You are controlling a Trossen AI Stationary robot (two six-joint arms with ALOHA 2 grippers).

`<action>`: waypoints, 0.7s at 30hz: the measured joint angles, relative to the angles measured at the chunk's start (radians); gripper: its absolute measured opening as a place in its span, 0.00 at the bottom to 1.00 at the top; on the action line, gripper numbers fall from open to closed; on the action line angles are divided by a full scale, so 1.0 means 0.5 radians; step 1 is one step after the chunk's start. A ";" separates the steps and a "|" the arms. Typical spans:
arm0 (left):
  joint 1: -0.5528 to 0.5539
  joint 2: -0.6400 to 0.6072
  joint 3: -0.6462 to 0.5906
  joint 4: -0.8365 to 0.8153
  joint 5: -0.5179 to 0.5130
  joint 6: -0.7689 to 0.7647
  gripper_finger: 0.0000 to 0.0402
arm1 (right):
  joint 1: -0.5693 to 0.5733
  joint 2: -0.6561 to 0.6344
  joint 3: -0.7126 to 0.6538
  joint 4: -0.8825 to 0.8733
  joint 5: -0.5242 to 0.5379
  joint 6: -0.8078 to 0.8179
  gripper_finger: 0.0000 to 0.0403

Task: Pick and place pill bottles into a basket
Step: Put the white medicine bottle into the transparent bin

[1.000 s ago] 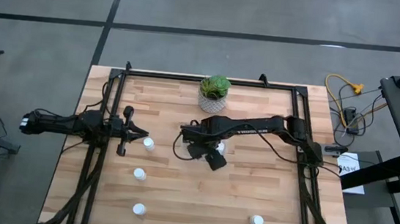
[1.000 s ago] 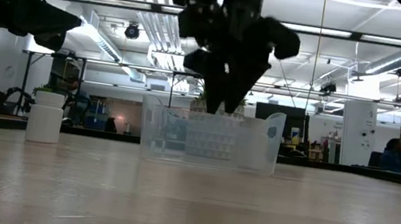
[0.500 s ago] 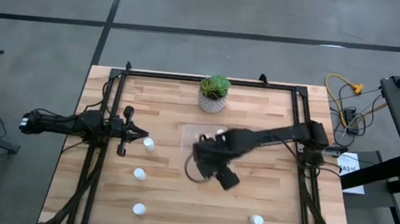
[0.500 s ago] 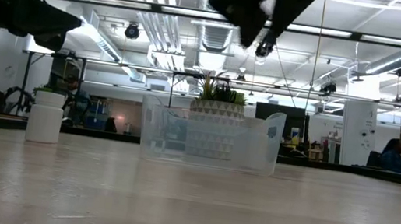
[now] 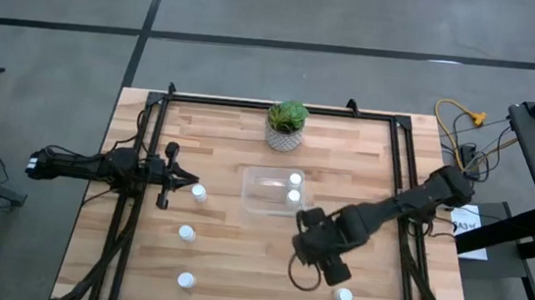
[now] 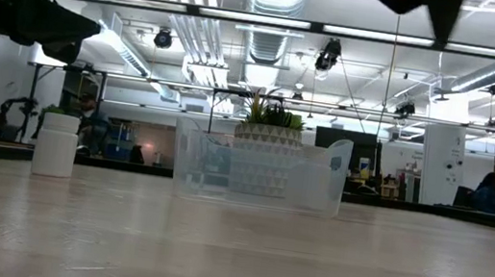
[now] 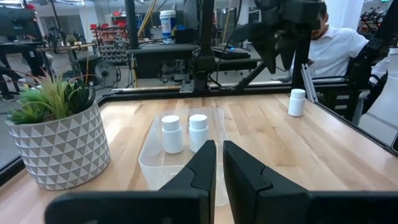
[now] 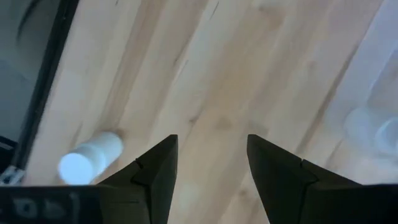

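Observation:
The clear tray (image 5: 265, 191) stands mid-table with two white pill bottles (image 5: 295, 180) (image 5: 293, 198) upright inside; they also show in the left wrist view (image 7: 172, 133) (image 7: 198, 132). Other bottles stand on the table at the left (image 5: 198, 193) (image 5: 187, 232) (image 5: 185, 281) and at the near right (image 5: 343, 296). My right gripper (image 5: 313, 241) hangs open and empty above the table between the tray and the near-right bottle (image 8: 93, 158). My left gripper (image 5: 192, 178) is shut and empty at the left, just beside a bottle.
A white pot with a green plant (image 5: 287, 125) stands behind the tray at the far edge. A black frame (image 5: 252, 102) runs round the table. A person in a white shirt (image 7: 336, 50) sits beyond the table's right side.
My right gripper has risen out of the tray and swung toward the table's near right, toward the near-right bottle. Two bottles now show standing in the tray where the gripper was.

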 joint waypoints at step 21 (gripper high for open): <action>0.000 0.010 0.000 0.000 0.000 0.000 0.03 | 0.679 -0.024 -0.149 0.034 0.185 1.028 0.45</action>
